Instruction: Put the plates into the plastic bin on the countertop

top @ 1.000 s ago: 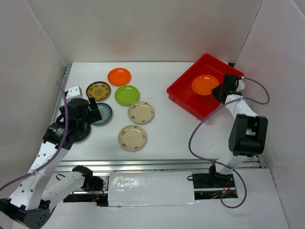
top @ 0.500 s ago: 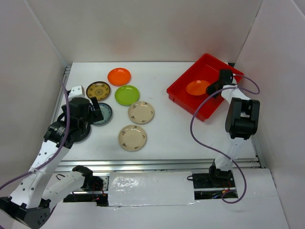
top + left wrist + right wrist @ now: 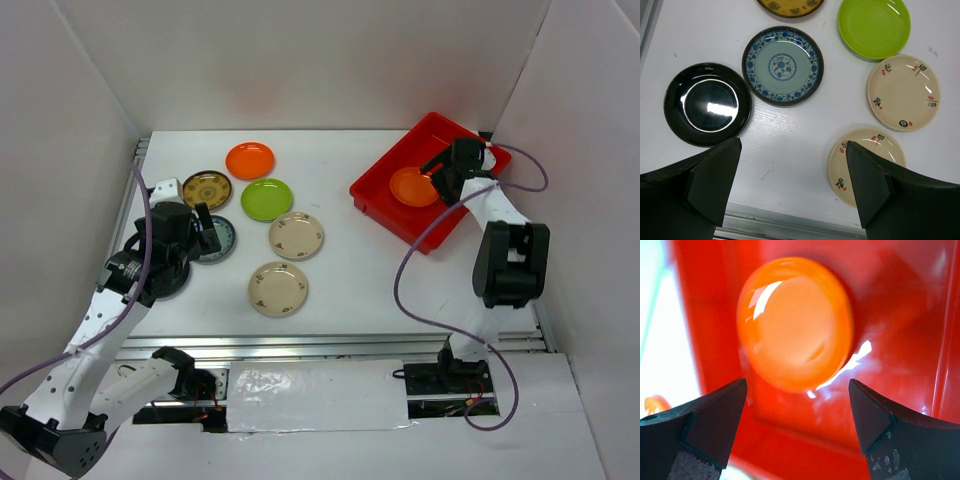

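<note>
A glossy orange plate (image 3: 792,322) lies in the red bin (image 3: 378,200), which sits at the worktop's (image 3: 350,270) far right corner. The right gripper (image 3: 797,385) hangs just above it, jaws wide apart and holding nothing. The left gripper (image 3: 793,145), also spread and empty, hangs near the teal plate (image 3: 782,65) by the left edge. Outside the bin lie a second orange plate (image 3: 250,160), a brown-gold plate (image 3: 206,188), a green plate (image 3: 267,199), a beige plate (image 3: 296,235) and another beige plate (image 3: 278,288).
</note>
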You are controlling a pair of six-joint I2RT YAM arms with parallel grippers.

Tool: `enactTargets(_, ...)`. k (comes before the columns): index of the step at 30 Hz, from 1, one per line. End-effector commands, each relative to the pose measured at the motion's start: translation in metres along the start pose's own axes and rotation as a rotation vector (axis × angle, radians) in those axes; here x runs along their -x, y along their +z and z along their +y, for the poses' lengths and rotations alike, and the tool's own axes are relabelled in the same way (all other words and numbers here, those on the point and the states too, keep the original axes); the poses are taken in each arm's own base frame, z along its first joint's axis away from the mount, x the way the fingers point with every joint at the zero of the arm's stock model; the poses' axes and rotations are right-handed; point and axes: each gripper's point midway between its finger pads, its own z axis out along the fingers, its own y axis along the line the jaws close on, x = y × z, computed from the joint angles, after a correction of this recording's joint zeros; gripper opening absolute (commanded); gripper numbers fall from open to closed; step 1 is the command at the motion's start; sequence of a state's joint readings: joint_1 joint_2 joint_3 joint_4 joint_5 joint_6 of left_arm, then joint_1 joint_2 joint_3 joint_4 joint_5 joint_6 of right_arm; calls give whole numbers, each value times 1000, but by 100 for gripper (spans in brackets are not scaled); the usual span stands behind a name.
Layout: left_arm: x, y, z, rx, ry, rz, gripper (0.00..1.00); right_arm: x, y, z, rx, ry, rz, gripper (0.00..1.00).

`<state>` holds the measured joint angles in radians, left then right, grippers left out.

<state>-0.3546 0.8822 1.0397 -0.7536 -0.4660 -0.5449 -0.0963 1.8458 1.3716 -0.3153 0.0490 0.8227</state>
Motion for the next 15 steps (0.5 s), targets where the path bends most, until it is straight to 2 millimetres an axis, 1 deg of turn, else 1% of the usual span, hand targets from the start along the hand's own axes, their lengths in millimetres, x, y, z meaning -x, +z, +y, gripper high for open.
enactTargets(1,6,2,-2,-8,10,-22,99,28,-88,52,151,-93,-207,90)
enactTargets(2,5,2,-1,-6,9,-22,99,8,-103,69,203,-147,-199,90)
enactTargets(3,6,2,0,2,6,-26,99,-5,-115,76,243,-183,-184,90)
enactTargets(4,7,2,1,8,4,-28,99,-23,-129,78,291,-244,-161,90)
enactTargets(5,6,3,2,17,1,-24,99,-54,-143,94,370,-305,-112,90)
enactTargets(6,6,3,6,40,2,-22,99,-89,-144,89,408,-366,-20,90)
enactTargets(7,7,3,7,52,-6,-26,99,-107,-157,97,473,-405,-7,90)
enactTargets(8,7,4,9,67,-16,-23,99,-136,-165,101,535,-444,54,89)
enactTargets(9,7,4,12,83,-19,-26,99,-183,-181,106,622,-488,159,89)
enactTargets(10,7,3,16,109,-29,-28,99,-213,-180,98,668,-506,217,89)
enactTargets(11,9,2,17,115,-31,-33,99,-239,-183,92,693,-523,287,89)
enactTargets(12,8,2,17,114,-27,-31,99,-275,-190,83,730,-531,371,89)
enactTargets(14,9,2,14,92,-22,-35,99,-303,-183,79,745,-529,415,89)
enactTargets(15,8,1,13,86,-20,-34,99,-327,-176,64,714,-534,472,89)
